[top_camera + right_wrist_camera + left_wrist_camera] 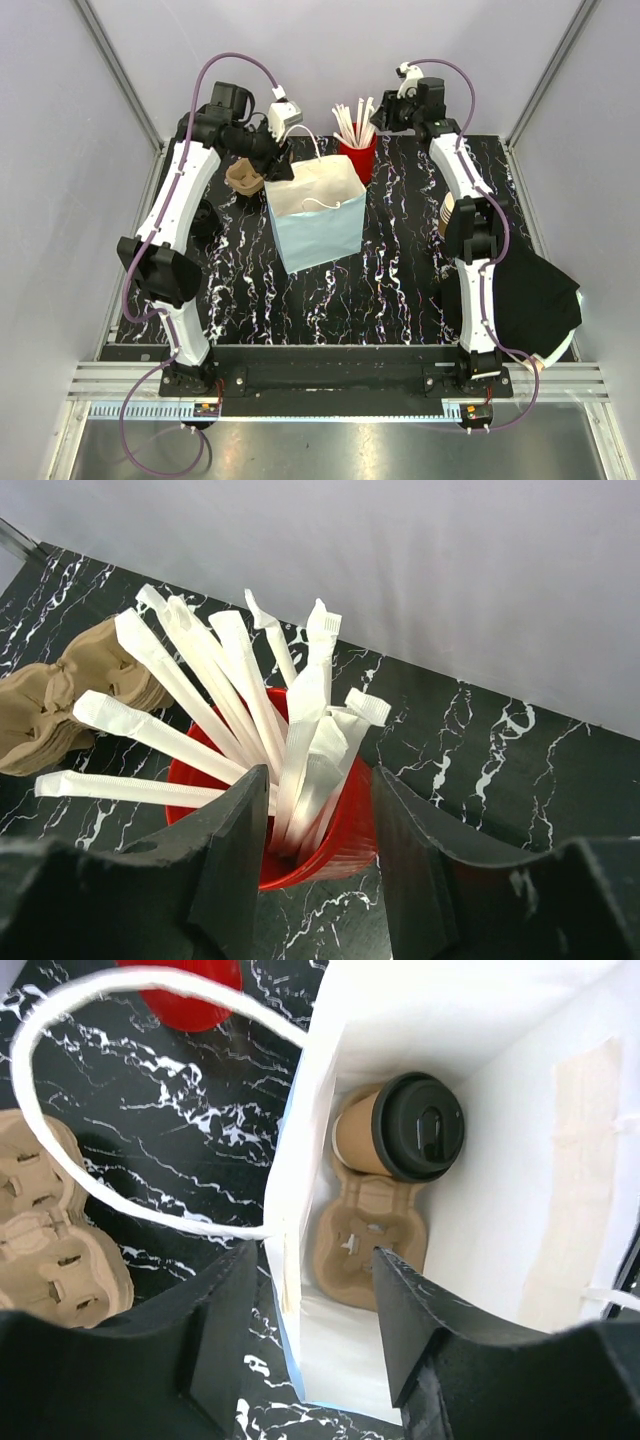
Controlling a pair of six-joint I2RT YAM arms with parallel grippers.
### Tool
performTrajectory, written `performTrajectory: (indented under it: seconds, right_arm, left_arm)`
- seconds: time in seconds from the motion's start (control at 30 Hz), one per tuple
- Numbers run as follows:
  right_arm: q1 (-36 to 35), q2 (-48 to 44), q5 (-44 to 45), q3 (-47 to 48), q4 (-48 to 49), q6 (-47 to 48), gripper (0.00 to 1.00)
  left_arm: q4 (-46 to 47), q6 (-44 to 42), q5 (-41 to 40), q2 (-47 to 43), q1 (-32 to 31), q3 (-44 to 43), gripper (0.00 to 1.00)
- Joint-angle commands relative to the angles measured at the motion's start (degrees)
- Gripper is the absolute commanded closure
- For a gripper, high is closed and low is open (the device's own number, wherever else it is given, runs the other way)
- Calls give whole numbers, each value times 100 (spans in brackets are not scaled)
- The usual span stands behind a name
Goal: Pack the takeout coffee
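Observation:
The takeout coffee [400, 1130], a tan paper cup with a black lid, stands in a brown pulp carrier [365, 1245] at the bottom of the pale blue paper bag [315, 220]. From the top view the cup is hidden inside the bag. My left gripper [312, 1260] hangs open over the bag's left rim [290, 1250], one finger outside and one inside, the wall loose between them. My right gripper [320, 780] hovers open over the red cup [330, 830] of white wrapped sticks [300, 720], with a few sticks between its fingers but not pinched.
A stack of brown pulp carriers [243, 177] lies left of the bag, close to my left gripper [278, 165]. The bag's white handle [120, 1090] loops over the marbled tabletop. Nested brown cups [447, 215] and a black cloth [540, 300] sit by the right arm.

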State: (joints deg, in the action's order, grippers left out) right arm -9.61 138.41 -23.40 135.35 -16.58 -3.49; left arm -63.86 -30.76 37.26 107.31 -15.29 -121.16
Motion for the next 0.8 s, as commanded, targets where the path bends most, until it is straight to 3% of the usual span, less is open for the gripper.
performTrajectory:
  seconds: [0.0,0.3,0.47,0.77]
  right_arm:
    - [-103,151,116,35,260,-12,49]
    - [-182,222,151,27,269,32,56]
    - [-217,195,151,18,252,67,71]
    - [-252,-165,301,-245,137,252,74]
  left_arm:
    - [75,132,265,-192,-62,-311,45]
    - [84,132,247,-263,-88,-267,43]
    - [84,115,256,-245,-88,-232,43]
    - [75,106,335,-228,-88,-215,43]
